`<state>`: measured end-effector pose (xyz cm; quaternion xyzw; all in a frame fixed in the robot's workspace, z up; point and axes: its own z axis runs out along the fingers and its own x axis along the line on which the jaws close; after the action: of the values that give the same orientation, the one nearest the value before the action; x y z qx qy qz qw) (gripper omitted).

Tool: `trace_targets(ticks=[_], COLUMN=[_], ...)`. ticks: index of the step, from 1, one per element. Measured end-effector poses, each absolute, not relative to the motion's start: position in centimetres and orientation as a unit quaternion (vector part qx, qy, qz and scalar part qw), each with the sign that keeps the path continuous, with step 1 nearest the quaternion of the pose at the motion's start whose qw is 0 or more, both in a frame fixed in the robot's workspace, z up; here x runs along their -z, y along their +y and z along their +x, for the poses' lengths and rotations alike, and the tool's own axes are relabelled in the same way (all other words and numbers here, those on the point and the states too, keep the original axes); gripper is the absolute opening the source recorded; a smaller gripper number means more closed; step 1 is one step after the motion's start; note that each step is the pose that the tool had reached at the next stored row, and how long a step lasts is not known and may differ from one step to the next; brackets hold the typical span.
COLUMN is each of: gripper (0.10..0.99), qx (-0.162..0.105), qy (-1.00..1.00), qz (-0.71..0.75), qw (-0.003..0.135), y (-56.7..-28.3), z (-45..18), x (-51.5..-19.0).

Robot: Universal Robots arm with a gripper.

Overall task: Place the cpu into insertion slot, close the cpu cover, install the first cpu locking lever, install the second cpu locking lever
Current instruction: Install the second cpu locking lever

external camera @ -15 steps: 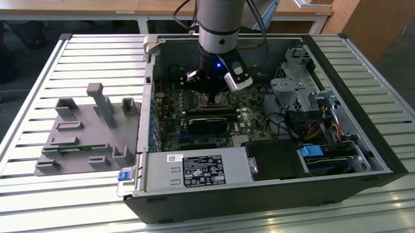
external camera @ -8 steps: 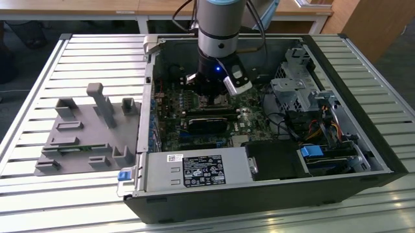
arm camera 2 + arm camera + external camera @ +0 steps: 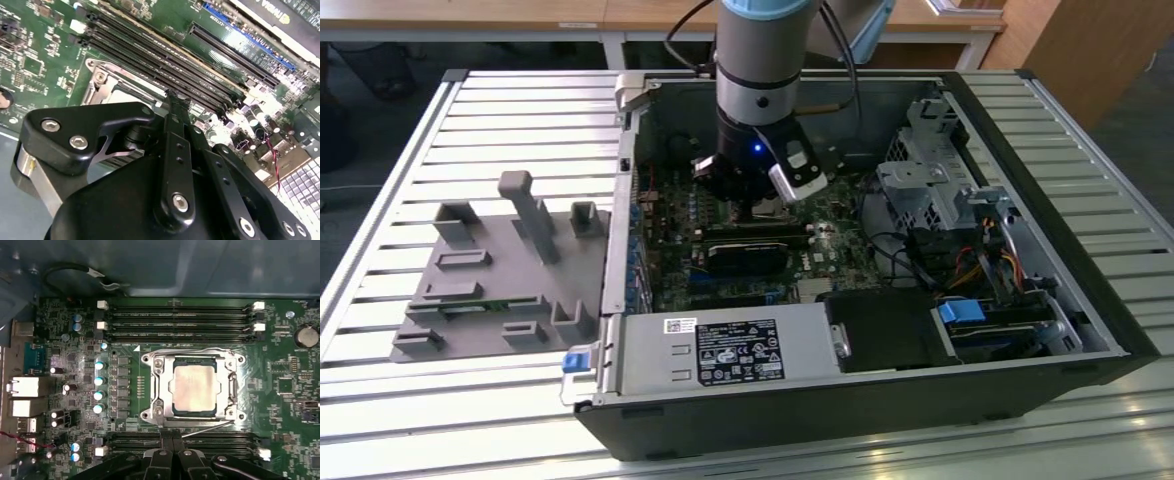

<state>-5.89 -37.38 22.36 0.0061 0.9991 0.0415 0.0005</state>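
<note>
Inside the open computer case [image 3: 1067, 330], which lies on its side on the slatted table [image 3: 400, 390], you see the motherboard [image 3: 841, 250] covering the floor, with the drive cage and cables along the case edge at the exterior view's right and the power supply [image 3: 720, 355] along the near edge. The arm's gripper [image 3: 750, 205] hangs over the middle of the board.

In the first wrist view the cpu [image 3: 195, 388] sits flat in the insertion slot [image 3: 152, 390], silver top up, its edges square with the socket and parallel to the memory slots [image 3: 175, 315] that run on two sides of it. The cpu cover [image 3: 231, 385] lies down around the chip, framing it through the square opening. One thin locking lever [image 3: 207, 428] stands at a slant off the socket's edge nearest the gripper; another wire lever [image 3: 200, 351] runs along the opposite edge.

In the second wrist view you find the gripper [image 3: 172, 107] with its fingers [image 3: 175, 150] drawn together, nothing between them, poised just above the socket's edge.

A grey parts fixture [image 3: 494, 270] rests on the table outside the case, toward the exterior view's left.
</note>
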Motion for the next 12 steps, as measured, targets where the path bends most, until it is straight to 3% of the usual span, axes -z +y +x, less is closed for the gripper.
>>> trace_targets(ticks=[6, 12], gripper=[0.106, 0.106], qx=[-0.045, -0.066], qy=[0.999, 0.998], qz=[0.006, 0.006], qw=[0.001, 0.0], y=[-37.39, -37.91], z=[-6.17, -6.43], x=[-21.41, -21.23])
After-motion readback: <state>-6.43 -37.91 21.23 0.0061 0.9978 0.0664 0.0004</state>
